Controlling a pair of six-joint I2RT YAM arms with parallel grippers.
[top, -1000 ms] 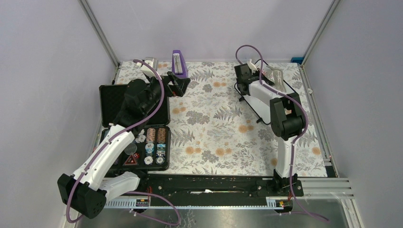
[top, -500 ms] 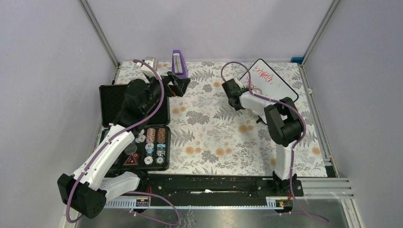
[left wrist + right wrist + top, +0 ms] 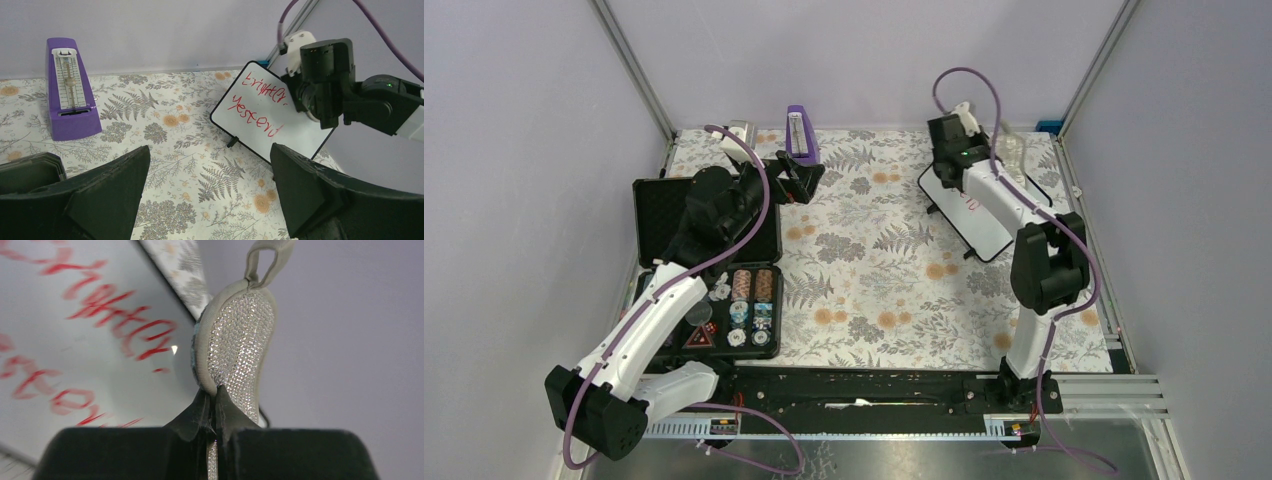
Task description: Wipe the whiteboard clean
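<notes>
**Pad poised over a board of partly wiped red writing**

The whiteboard (image 3: 986, 236) lies at the far right of the table, near the back corner, turned at an angle to the table's edges. Its red writing is partly wiped away. From the left wrist view you can read the lower line as "Yesterd", with its end wiped away. The upper line looks like "Brighter", but the hand is loose and I would not swear to it. No brand or label shows anywhere.

Your right gripper (image 3: 216, 402) is clamped on the lower end of the silvery oval pad (image 3: 235, 335). The pad stands out beyond the fingertips, with its loop at the far tip. It hangs over the board's far right part, beside the end of the upper line. I cannot tell whether it touches the surface. Holding it by one end leaves most of the pad free to sweep the board, which I judge is the reason for this grip. The wiping looks already begun.

Your left gripper (image 3: 210, 147) is spread wide with nothing in it. It hovers over the fern-patterned cloth (image 3: 874, 260) at the table's back left, facing the board and well apart from it, out of the right arm's way. A purple metronome (image 3: 72, 92) stands at the back, and the open black case of poker chips (image 3: 656, 215) sits at the left.
</notes>
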